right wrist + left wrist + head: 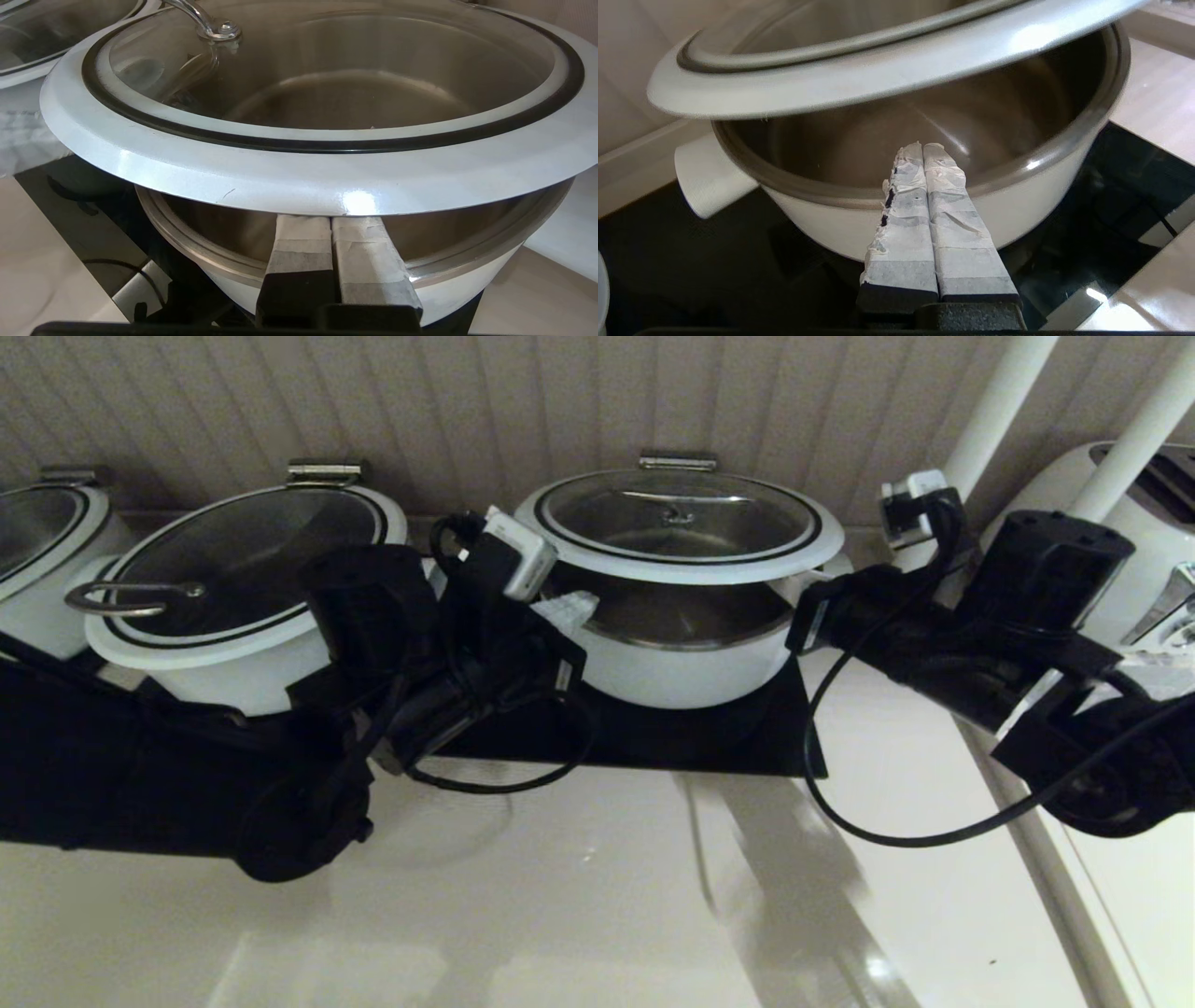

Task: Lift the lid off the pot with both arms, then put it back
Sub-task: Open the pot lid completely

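Note:
The lid (679, 518), glass with a white rim, black ring and steel bar handle (205, 23), hangs raised and tilted above the white pot (681, 663), so the steel bowl shows beneath its near edge. My left gripper (569, 609) is shut and empty. Its taped fingers (923, 147) reach over the pot's left rim (1041, 186), below the lid (878, 70), with a gap to it. My right gripper (331, 219) is shut. Its fingers sit pressed together under the lid's white rim (327, 186) at the pot's right side (467, 280), with the tips hidden by the rim.
A wider white pot with a loop-handled glass lid (233, 579) stands to the left, with another (37, 541) at the far left. The pots sit on a black cooktop (709, 737). A white toaster (1148, 523) and white poles (999, 401) stand right. Loose cables hang from both arms.

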